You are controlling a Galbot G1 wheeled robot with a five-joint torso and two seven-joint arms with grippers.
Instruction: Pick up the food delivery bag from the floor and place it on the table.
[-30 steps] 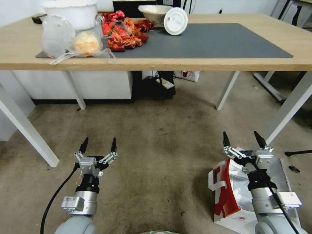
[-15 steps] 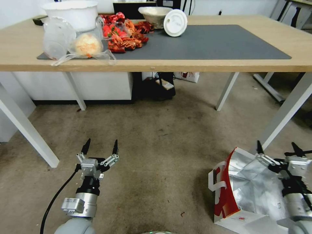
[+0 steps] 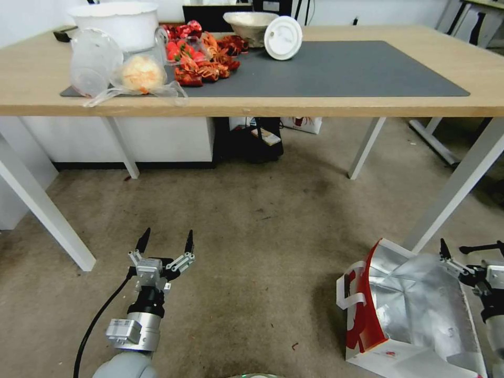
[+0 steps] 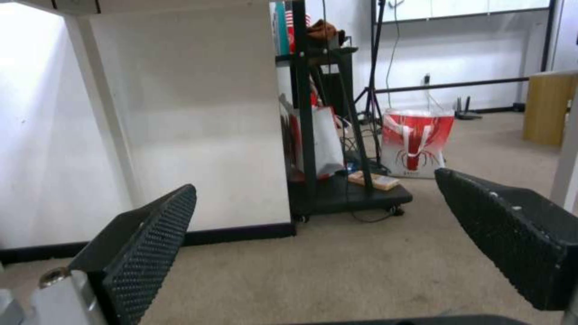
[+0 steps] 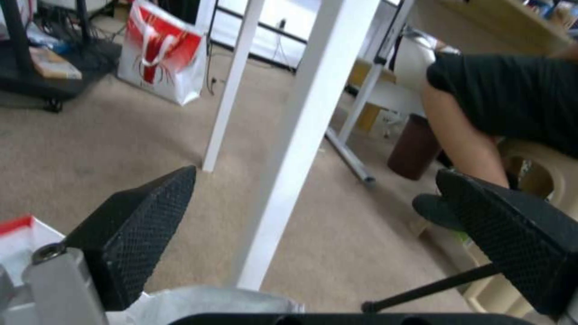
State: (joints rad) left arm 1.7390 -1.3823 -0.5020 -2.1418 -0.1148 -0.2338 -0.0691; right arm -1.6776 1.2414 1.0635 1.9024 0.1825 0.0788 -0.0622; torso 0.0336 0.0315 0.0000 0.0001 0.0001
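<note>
The bag [image 3: 415, 310] lies slumped on the floor [image 3: 252, 236] beside the table [image 3: 325, 102] leg, the right gripper [image 5: 313, 225] at its far edge, jaws wide and empty, seemingly lining up a grasp, left gripper [image 3: 166, 242] idling open well away.

floor: stained carpet [image 3: 262, 210] | white wall panel [image 4: 198, 113] | black cart [image 4: 337, 189]

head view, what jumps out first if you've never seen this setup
The food delivery bag on the floor at lower right, foil lining gaping open, with the open right gripper at its far right edge. Next, the red food pile on the table. The left gripper hangs open over bare carpet at lower left.
</note>
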